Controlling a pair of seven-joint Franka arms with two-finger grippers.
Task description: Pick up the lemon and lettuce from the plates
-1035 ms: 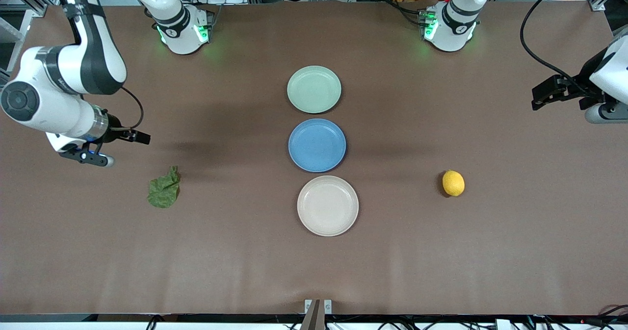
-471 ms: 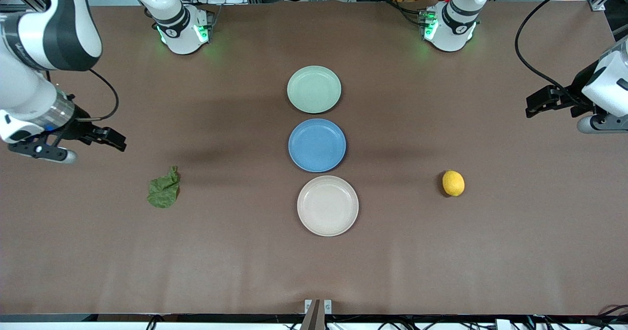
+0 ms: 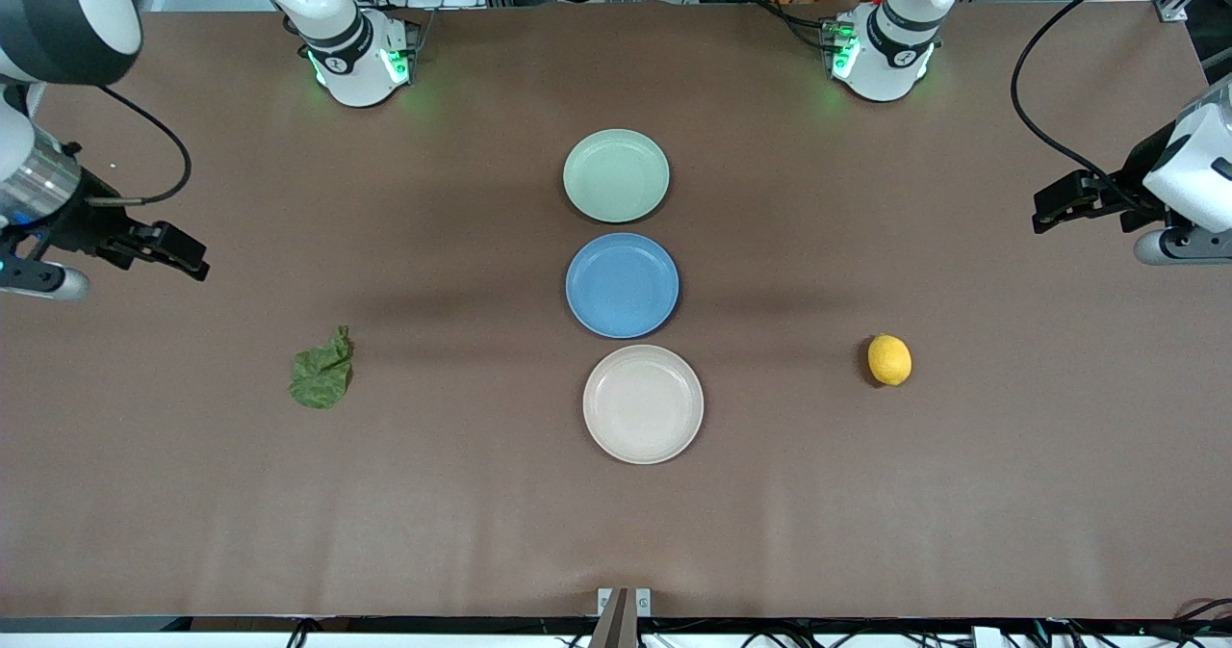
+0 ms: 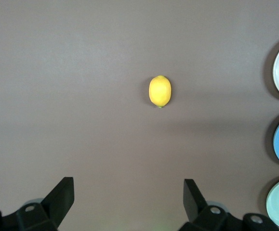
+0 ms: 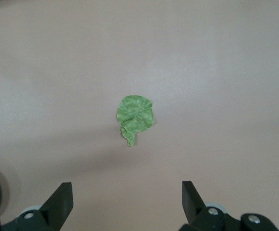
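The yellow lemon (image 3: 889, 359) lies on the bare brown table toward the left arm's end; it also shows in the left wrist view (image 4: 160, 91). The dark-green lettuce (image 3: 321, 371) lies on the table toward the right arm's end, also in the right wrist view (image 5: 135, 115). The mint green plate (image 3: 616, 175) and the beige plate (image 3: 643, 403) are both bare. My left gripper (image 3: 1049, 207) is open and empty, up over the table's edge at its end. My right gripper (image 3: 178, 251) is open and empty, up over the table at the other end.
A blue plate (image 3: 622, 284) sits between the mint and beige plates, in one row at the table's middle. The arm bases (image 3: 358, 56) stand along the edge farthest from the front camera. Cables hang from both wrists.
My right gripper has drawn away from the lettuce toward its end of the table. My left gripper has shifted slightly. The lemon, lettuce and plates have not moved.
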